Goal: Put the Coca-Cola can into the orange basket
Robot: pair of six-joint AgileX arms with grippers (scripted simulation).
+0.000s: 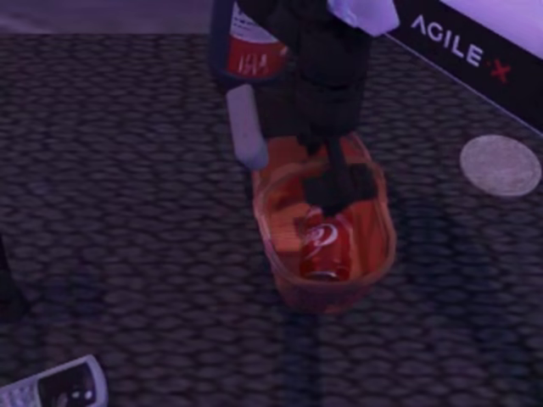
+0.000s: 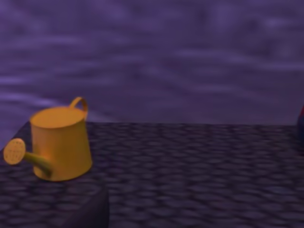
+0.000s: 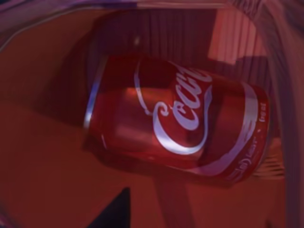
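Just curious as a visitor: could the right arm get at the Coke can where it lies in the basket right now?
Probably yes. The right gripper hangs directly over the orange basket, just above the Coca-Cola can lying on its side inside. Nothing seems to sit between them, though the basket's walls leave little room.

Top view looks down on my desk (image 1: 127, 212); my right wrist view sits close over the Coca-Cola can (image 3: 180, 118), which both share.

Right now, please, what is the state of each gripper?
Left gripper: only partly in view, away from the basket.
Right gripper: over the orange basket, above the Coca-Cola can; open or shut cannot be told.
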